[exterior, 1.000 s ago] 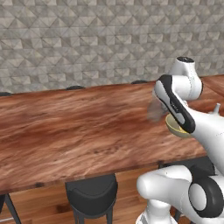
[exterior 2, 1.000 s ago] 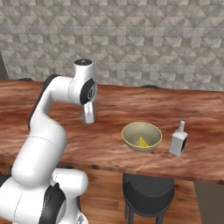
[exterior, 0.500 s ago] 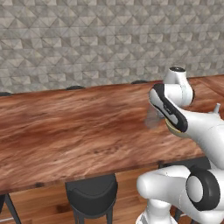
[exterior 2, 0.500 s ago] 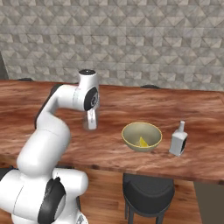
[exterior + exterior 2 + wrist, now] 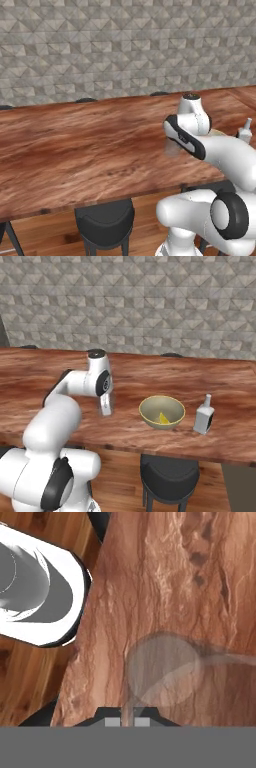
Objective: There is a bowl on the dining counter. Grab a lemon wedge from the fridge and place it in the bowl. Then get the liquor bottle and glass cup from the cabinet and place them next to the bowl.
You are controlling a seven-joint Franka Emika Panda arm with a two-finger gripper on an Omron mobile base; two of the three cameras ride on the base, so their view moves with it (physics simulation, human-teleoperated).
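From the left base view the wooden worktop (image 5: 85, 145) stretches wide, a black stool (image 5: 105, 222) tucked under its near edge, and the glass cup (image 5: 173, 148) hangs faint beside the arm.

In the right base view the jaws (image 5: 106, 410) are closed on the cup just above the worktop, left of the bowl (image 5: 161, 412) with its lemon wedge (image 5: 162, 418); the liquor bottle (image 5: 204, 415) stands right of the bowl.

In the hand view the cup sits over bare wood.

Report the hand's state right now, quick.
Hand: closed on the rim of the clear glass cup, holding it above the wooden counter.
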